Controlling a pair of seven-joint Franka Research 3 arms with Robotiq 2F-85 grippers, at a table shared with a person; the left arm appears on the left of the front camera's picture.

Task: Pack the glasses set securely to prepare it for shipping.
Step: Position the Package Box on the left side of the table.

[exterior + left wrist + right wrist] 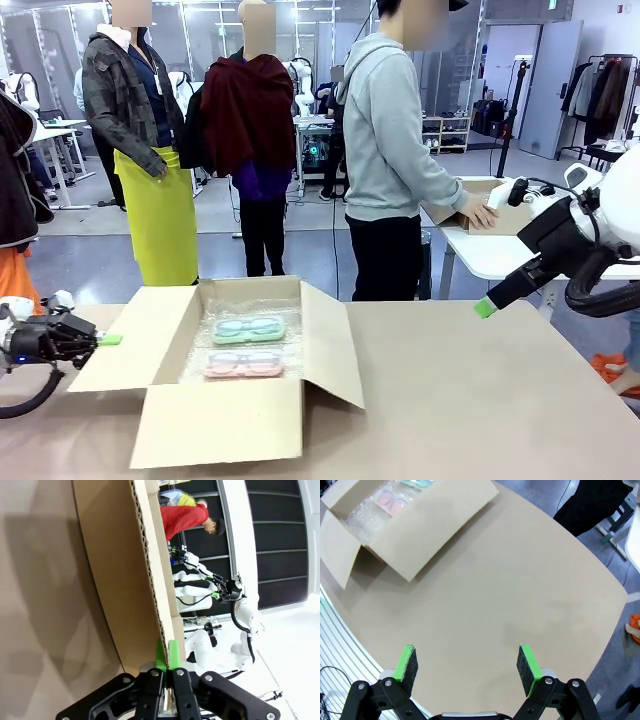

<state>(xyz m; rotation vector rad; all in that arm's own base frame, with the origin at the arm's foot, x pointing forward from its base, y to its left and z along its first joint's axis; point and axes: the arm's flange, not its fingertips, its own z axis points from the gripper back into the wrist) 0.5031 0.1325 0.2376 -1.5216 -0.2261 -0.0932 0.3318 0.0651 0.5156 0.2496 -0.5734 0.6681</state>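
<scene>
An open cardboard box [215,420] stands left of the table's middle, lined with bubble wrap [200,350]. In it lies the glasses set, flat: a mint green case [248,328] and, nearer me, a pale pink case [244,365]. My left gripper [108,340] is shut, low at the outer edge of the box's left flap [130,335]. In the left wrist view its green pads [161,655] meet right at that flap's corrugated edge [150,570]. My right gripper [487,306] hangs open above the table's right side, holding nothing. Its wrist view looks down past the open right gripper [467,662] on bare table, with the box [410,530] and pink case [390,500] far off.
The box's left, right and front flaps are spread outward; the front flap [220,425] lies toward me. The table [480,400] is bare to the right of the box. A person in a grey hoodie [395,130] stands beyond the far edge, hand on another box [490,205] on a white table.
</scene>
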